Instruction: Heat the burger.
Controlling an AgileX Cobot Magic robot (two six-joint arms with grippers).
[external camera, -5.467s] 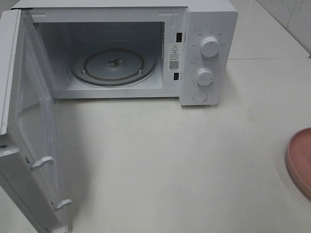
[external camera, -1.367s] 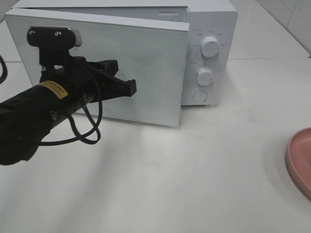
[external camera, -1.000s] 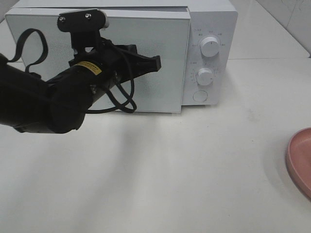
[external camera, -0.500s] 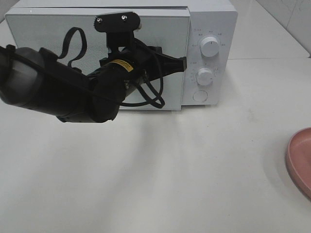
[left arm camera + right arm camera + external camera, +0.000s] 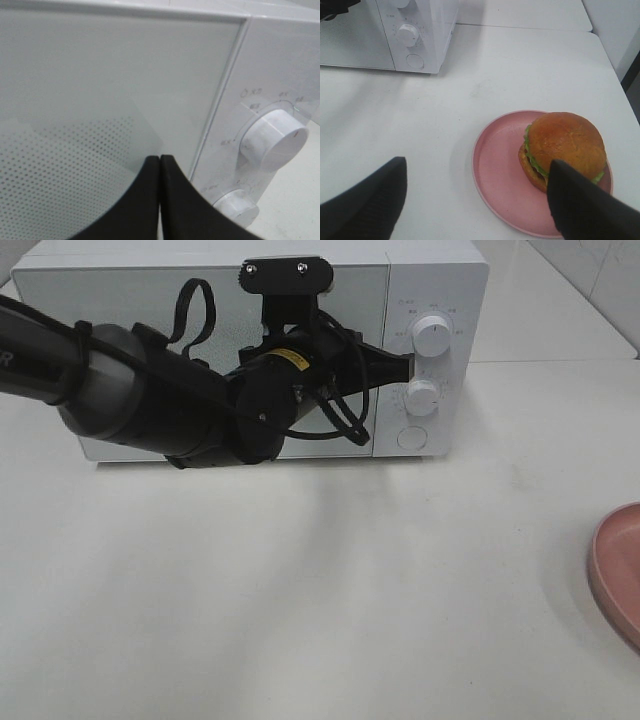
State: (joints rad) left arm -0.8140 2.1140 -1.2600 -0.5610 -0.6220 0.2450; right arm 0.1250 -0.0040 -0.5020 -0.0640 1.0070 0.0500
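Observation:
The burger [image 5: 563, 145], with a golden-brown bun and green lettuce, sits on a pink plate [image 5: 500, 165] at the table's right; only the plate's rim [image 5: 615, 570] shows in the exterior view. My right gripper [image 5: 476, 162] is open and empty, hovering above and in front of the plate. The white microwave [image 5: 440, 280] stands at the back with its door [image 5: 130, 300] shut. My left gripper [image 5: 405, 365] is shut and empty, its fingertips [image 5: 150, 167] pressed together at the door's right edge, beside the control panel.
Two round knobs [image 5: 432, 335] [image 5: 422, 398] and a round button [image 5: 412, 438] sit on the microwave's panel. My left arm [image 5: 170, 410] stretches across the door's front. White table [image 5: 330, 590] lies between the microwave and the plate.
The microwave door, wide open earlier, has swung shut. My left arm swept rightward across it, pushing it closed, and its gripper now rests at the door's right edge.

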